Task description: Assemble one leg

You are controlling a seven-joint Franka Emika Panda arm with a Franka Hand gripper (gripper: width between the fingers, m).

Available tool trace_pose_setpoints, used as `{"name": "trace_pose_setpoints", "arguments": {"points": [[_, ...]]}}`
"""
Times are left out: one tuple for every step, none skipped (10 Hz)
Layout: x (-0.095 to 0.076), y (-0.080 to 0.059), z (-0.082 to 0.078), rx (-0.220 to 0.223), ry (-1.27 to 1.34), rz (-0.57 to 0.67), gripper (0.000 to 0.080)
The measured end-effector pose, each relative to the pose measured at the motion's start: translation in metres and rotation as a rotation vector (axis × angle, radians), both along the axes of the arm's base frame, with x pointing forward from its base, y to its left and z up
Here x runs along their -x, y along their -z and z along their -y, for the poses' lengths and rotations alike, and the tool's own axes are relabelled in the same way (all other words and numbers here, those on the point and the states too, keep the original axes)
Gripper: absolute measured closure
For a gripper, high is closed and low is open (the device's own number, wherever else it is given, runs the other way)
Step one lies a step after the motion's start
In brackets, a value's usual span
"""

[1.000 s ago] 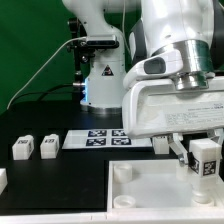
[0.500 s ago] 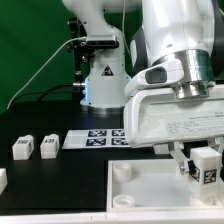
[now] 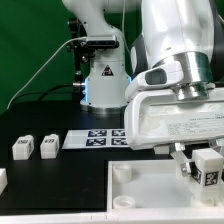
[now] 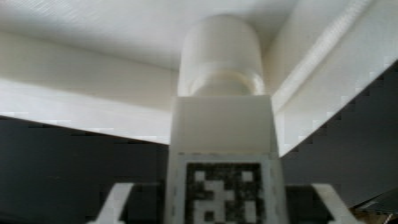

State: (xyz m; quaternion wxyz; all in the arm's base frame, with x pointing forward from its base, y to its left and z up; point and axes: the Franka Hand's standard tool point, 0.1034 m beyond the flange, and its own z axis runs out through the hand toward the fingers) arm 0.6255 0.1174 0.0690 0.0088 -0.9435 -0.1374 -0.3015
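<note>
My gripper [image 3: 206,172] is shut on a leg [image 3: 210,166], a small white block with a black-and-white marker facing the camera. It hangs at the exterior view's right edge, over the right side of the large white square base [image 3: 155,192]. In the wrist view the leg [image 4: 226,120] stands between my fingers [image 4: 123,198], marker near the jaws. Its round end points at the white base [image 4: 80,95] close beyond it. I cannot tell whether leg and base touch.
Two loose legs [image 3: 22,148] [image 3: 48,147] stand on the black table at the exterior view's left, a third [image 3: 2,178] at the left edge. The marker board [image 3: 95,138] lies behind the base. The base has round sockets [image 3: 122,172] on its left side.
The gripper with the leg has shifted a little toward the exterior view's right and slightly lower, slowing between the last two frames. Nothing else moved.
</note>
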Motion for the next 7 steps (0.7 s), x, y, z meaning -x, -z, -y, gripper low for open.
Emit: {"name": "trace_pose_setpoints", "arguments": {"points": [[0.0012,0.0019,0.0001,0.001,0.000,-0.010,0.0431],[0.0013,0.0021,0.0001,0.001,0.000,-0.011,0.0431],[0.0014,0.0024,0.0001,0.001,0.000,-0.011,0.0251],[0.0015,0.0025,0.0002,0.001,0.000,-0.011,0.0182],[0.0015,0.0026,0.0002,0.001,0.000,-0.011,0.0182],[0.0016,0.0027,0.0002,0.001,0.000,-0.012,0.0156],[0.0016,0.0028,0.0002,0.001,0.000,-0.012,0.0151]]}}
